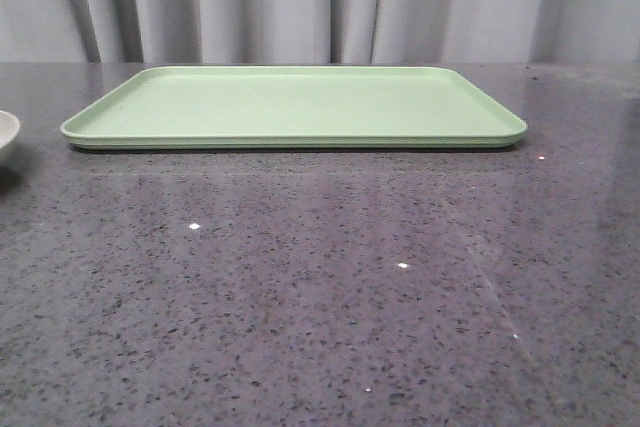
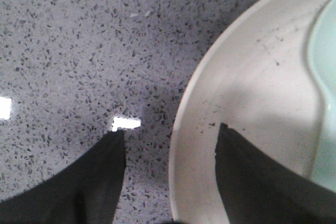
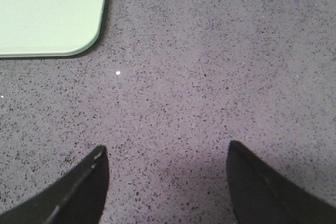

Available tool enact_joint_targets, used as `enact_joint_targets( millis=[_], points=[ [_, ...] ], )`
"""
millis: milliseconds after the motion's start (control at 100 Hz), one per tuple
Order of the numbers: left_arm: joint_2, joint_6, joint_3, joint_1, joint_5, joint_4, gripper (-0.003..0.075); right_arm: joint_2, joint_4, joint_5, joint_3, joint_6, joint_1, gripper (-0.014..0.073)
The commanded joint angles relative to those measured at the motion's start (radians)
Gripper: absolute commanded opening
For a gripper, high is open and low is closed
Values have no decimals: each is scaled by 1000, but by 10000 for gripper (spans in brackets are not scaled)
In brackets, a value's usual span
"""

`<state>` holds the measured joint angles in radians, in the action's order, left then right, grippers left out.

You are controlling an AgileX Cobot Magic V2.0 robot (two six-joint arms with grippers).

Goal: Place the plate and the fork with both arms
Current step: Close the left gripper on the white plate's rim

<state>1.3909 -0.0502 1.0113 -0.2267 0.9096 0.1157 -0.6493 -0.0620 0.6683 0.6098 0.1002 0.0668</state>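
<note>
1. The table [image 1: 300, 297] looks like polished grey stone with dark speckles, glossy enough to mirror lights.
2. The tray [image 1: 290, 102] is smooth, pale green, plastic-looking, with a soft sheen.
3. The plate [image 2: 252, 93] is smooth cream, faintly speckled.
4. The curtain [image 1: 320, 2] is matt grey cloth.
5. The fingers [image 3: 84, 192] look matt black.

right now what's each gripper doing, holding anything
Left gripper: open, fingers straddling the rim of the plate, not closed on it.
Right gripper: open, holding nothing, over bare table.
</note>
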Motion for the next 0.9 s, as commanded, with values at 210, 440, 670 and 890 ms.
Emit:
enact_joint_targets(
  millis=[210, 440, 670, 890],
  points=[
    [12, 37, 45, -15, 4, -7, 375, -3, 9, -63, 37, -3, -6, 489],
    [43, 50, 45, -15, 8, -14, 347, -3, 9, -63, 37, -3, -6, 489],
    [43, 50, 45, -15, 8, -24, 232, -3, 9, -62, 37, -3, -6, 489],
    [43, 50, 45, -15, 10, -30, 44, -3, 9, -62, 37, -3, -6, 489]
  ],
)
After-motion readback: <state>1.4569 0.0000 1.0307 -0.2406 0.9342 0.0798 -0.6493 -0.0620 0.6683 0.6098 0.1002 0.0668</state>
